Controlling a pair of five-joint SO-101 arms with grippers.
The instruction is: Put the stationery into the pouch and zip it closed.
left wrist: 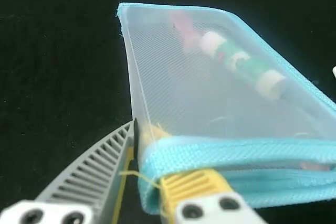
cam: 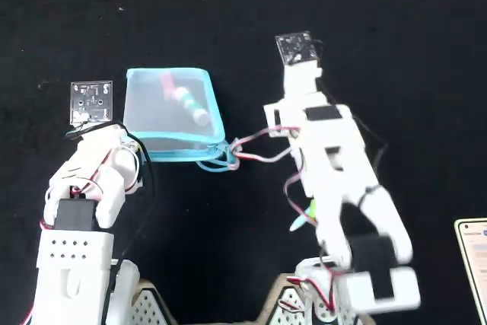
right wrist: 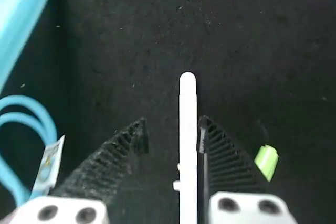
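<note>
The left gripper clamps the pouch by its corner — a striped stick lies inside. The right gripper gapes around a white pen.

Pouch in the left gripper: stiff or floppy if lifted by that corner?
Probably floppy: the pouch is thin see-through mesh with a fabric zipper band, so it would likely sag from the corner that the left gripper pinches. It looks light. The stick inside seems loose and may slide toward the low end.
</note>
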